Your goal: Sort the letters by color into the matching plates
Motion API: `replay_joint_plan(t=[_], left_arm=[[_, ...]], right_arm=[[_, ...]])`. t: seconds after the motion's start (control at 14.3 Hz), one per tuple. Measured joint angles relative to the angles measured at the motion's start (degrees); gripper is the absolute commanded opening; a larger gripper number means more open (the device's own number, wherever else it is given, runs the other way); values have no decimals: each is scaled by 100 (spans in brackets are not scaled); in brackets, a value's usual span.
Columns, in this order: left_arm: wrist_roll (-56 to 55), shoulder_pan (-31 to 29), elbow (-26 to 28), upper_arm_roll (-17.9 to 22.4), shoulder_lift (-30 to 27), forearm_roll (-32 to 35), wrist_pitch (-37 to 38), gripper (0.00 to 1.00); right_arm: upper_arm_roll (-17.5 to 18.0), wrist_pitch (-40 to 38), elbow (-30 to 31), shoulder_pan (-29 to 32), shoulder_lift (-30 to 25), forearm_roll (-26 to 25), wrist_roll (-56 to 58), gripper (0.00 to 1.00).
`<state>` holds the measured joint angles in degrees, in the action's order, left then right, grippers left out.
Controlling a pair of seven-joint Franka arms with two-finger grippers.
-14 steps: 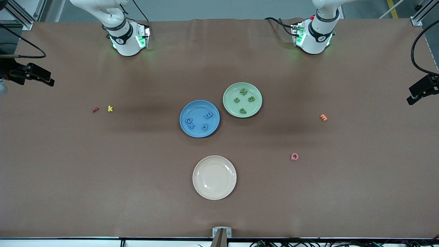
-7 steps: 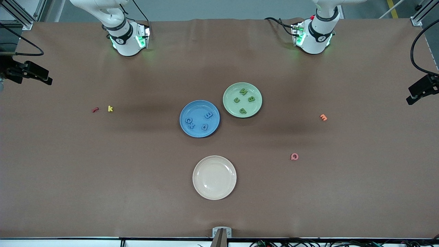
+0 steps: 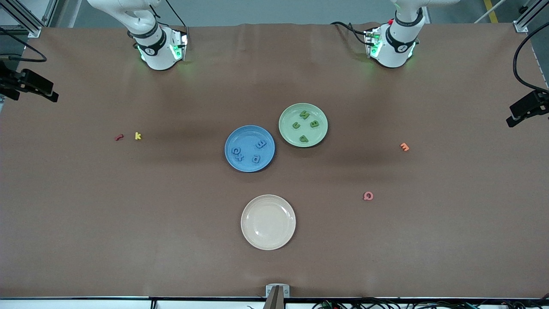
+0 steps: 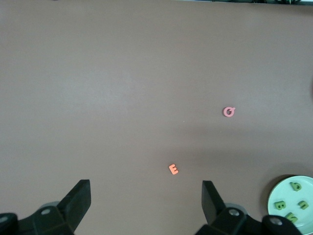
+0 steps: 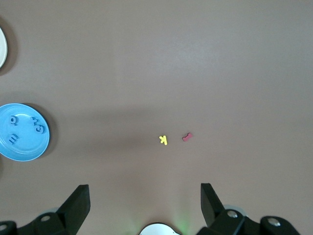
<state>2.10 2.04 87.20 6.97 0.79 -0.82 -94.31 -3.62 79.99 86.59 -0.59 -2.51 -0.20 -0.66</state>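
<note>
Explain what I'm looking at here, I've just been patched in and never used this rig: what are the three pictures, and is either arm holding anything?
Two robot arms stand at a brown table. The big picture looks down from across the table; the other two come from cameras on each arm's wrist. The left gripper and right gripper are both open, empty and raised high over the table.

On the table: a blue plate holding four blue letters, and beside it a green plate holding four green letters. An empty cream plate sits nearer the front camera. Loose on the table lie a red letter, yellow letter, orange letter and pink letter.
</note>
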Motion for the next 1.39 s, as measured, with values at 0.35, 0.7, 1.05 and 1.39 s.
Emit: replay_joint_plan(t=[0.35,0.7,1.05,1.39], left_arm=[[0,-29,144,33,-83,-58,8,100],[0,-399,194,-427,-138,-58,-13,100],[-6,-401,196,-565,-138,-58,-14,100],[-6,-395,203,-553,-138,-58,-14,100]], right_arm=[[-1,-126,-28,16,46,0,1,100],[17,-182,-35,16,57,4,2,100],[35,-182,-19,16,-42,14,3,100],[31,-182,13,16,-181,121,3,100]])
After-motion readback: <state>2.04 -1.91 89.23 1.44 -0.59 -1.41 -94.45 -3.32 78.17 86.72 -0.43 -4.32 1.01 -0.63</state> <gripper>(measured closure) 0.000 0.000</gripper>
